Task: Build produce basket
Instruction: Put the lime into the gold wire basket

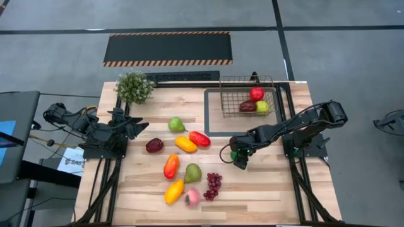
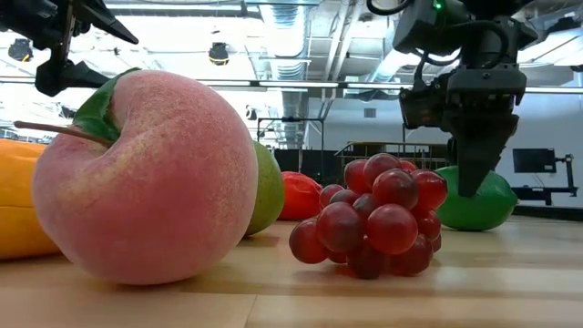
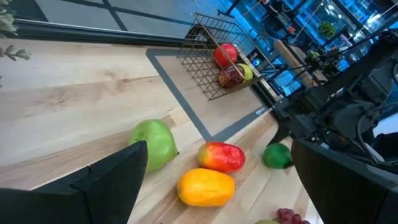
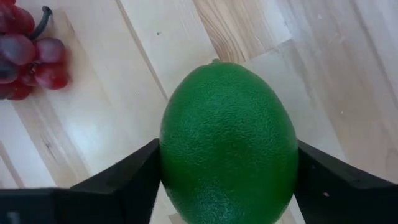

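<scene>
The desk (image 1: pixel 265 183) holds most of the produce loose; the basket (image 1: pixel 247 94) at its far right has only three pieces. The right hand (image 1: pixel 238 159) sits at the lime (image 4: pixel 229 143), fingers against both sides, probably gripping. The left hand (image 1: pixel 140 128) waits, open.

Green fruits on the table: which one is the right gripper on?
The lime, between the right gripper fingers, beside the grapes. Both green pears lie untouched farther left.

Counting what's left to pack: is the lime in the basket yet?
Out. The lime sits on the table between the right gripper's jaws, apart from the basket.
</scene>
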Motion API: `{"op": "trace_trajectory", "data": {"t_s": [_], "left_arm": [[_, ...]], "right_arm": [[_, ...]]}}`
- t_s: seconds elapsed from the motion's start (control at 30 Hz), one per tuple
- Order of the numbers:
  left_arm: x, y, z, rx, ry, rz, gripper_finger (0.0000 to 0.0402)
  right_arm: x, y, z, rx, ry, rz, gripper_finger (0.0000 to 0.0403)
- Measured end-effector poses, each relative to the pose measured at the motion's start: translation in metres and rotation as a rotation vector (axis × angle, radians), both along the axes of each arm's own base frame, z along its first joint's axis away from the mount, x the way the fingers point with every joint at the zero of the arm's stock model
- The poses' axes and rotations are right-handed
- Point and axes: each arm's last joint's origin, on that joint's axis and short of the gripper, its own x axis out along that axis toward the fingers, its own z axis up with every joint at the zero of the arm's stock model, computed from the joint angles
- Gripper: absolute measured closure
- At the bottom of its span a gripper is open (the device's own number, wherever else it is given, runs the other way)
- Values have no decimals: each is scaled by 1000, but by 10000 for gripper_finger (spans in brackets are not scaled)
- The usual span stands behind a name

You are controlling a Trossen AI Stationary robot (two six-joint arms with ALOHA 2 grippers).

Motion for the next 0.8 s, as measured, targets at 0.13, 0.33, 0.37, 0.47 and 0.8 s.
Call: {"op": "trace_trajectory", "data": {"t_s": [0.13,0.33,0.37,0.47,0.8], "left_arm": [[0,0,0,-1,0,0,17],[0,0,0,-2,-1,1,17],[0,0,0,-2,-1,1,17],[0,0,0,-7,-4,4,17],[0,0,0,-17,-16,25,17]], "right_arm": [[6,1,7,4,-8,1,130],[20,-5,56,-22,-100,75,128],[21,-10,66,-33,-112,83,126],[19,-30,101,-105,-163,82,121],[-5,-142,184,-345,-350,-361,118]]}}
